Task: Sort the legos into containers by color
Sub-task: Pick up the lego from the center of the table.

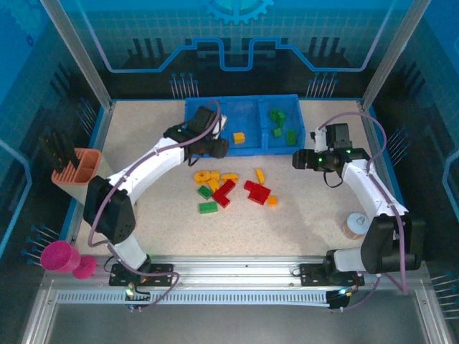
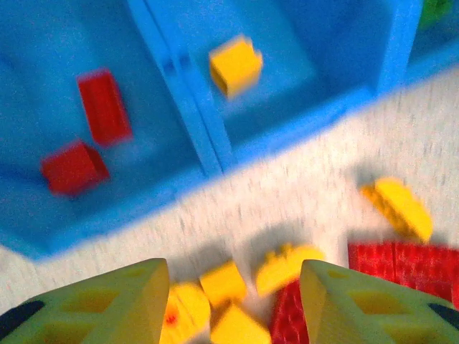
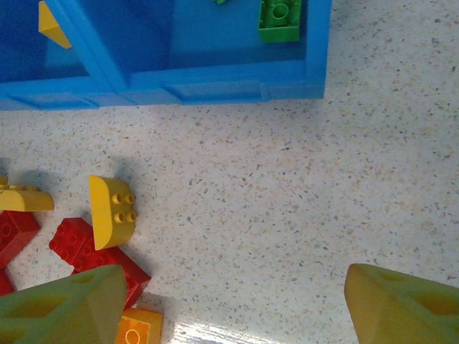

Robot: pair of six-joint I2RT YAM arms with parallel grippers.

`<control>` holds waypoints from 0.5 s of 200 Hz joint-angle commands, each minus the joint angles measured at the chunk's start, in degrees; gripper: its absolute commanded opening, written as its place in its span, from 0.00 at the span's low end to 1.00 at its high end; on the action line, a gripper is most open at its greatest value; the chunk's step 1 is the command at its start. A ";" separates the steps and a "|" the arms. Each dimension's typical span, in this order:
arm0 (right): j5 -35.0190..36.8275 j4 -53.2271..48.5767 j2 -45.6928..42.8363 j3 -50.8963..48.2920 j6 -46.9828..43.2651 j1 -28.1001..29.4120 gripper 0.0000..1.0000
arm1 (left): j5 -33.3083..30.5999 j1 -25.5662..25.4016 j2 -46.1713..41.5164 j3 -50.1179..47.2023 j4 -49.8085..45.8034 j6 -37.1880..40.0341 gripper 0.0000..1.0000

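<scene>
So, both grippers are empty, fingers spread apart.
The left gripper [image 2: 231, 278] hovers at the tray's front edge and the right gripper [image 3: 235, 281] over bare table, with loose small plastic legos [image 1: 254, 190] on the speckled table [image 1: 323, 215]. The shallow blue plastic tray [image 1: 247, 118] holds red, yellow and green ones, one colour per compartment.

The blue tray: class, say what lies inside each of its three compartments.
Left: two red bricks. Middle: one yellow brick. Right: three green bricks. The left arm hides part of the left compartment.

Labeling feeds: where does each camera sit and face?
Top external: above, behind the bases, facing down; left arm, right arm show.
Left wrist: faces down past the left gripper onto red bricks in the blue tray.
Right wrist: faces down past the right gripper onto tabletop.
Shared: both wrist views catch the tray's yellow brick.
</scene>
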 commanded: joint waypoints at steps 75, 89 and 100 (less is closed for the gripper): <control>-1.28 2.47 3.22 -0.62 1.51 3.23 0.81 | 4.21 -7.97 -1.79 -14.86 3.44 3.09 0.65; -1.28 2.67 3.04 -0.78 1.69 3.41 0.81 | 4.96 -8.09 -0.48 -15.26 4.78 4.63 0.65; -1.13 2.42 2.95 -0.66 1.69 3.57 0.81 | 5.73 -8.25 0.32 -15.44 6.12 5.55 0.65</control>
